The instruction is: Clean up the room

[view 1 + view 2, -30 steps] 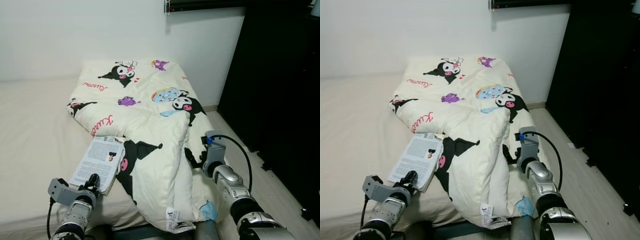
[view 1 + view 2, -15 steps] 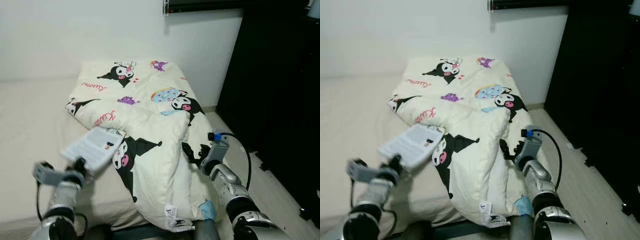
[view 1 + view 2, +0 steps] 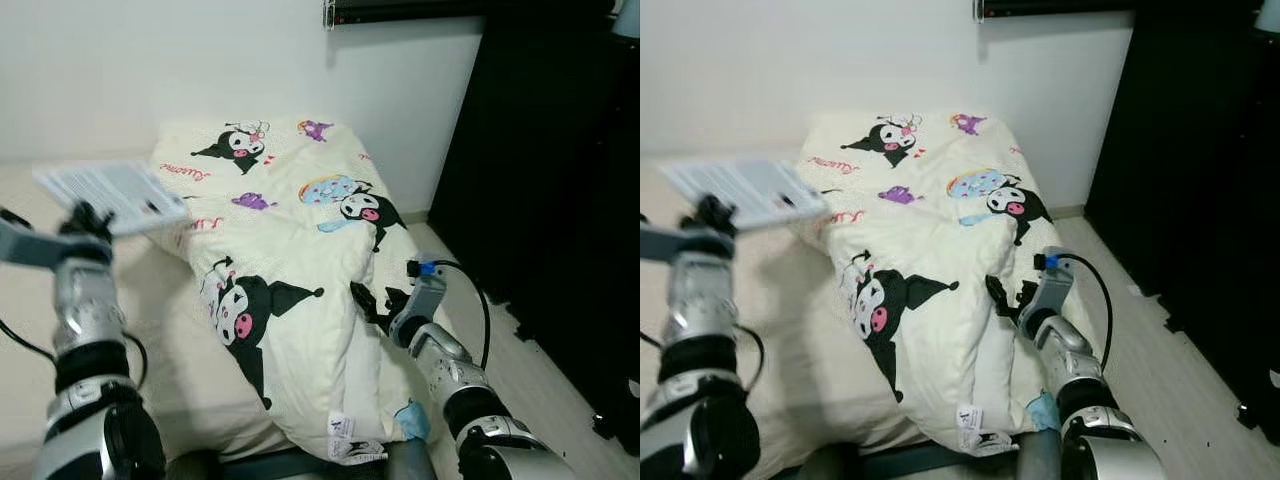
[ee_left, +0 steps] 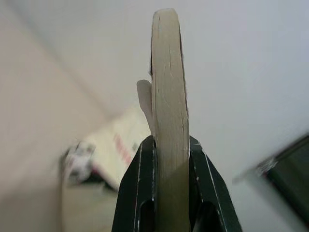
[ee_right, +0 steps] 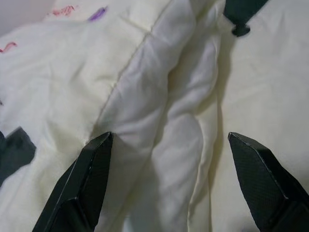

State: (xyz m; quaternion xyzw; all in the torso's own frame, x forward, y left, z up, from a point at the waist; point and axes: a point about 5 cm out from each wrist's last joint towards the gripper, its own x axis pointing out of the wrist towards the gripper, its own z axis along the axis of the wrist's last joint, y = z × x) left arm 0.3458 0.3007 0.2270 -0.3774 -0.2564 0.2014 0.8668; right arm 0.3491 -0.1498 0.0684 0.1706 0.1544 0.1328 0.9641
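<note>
Bed (image 3: 30, 330) running along white wall; cartoon-print quilt (image 3: 300, 250) lying rumpled over bed's right half, folded ridge running toward foot end. Booklet (image 3: 112, 190) being held flat above bed's left side, clear of quilt. Left gripper (image 3: 88, 218) clamping booklet's near edge from below, fingers (image 4: 140, 183) pinching it edge-on. Right gripper (image 3: 372, 300) spread wide, hovering over quilt's right part, fold lying directly ahead between tips. Right arm nearer quilt.
</note>
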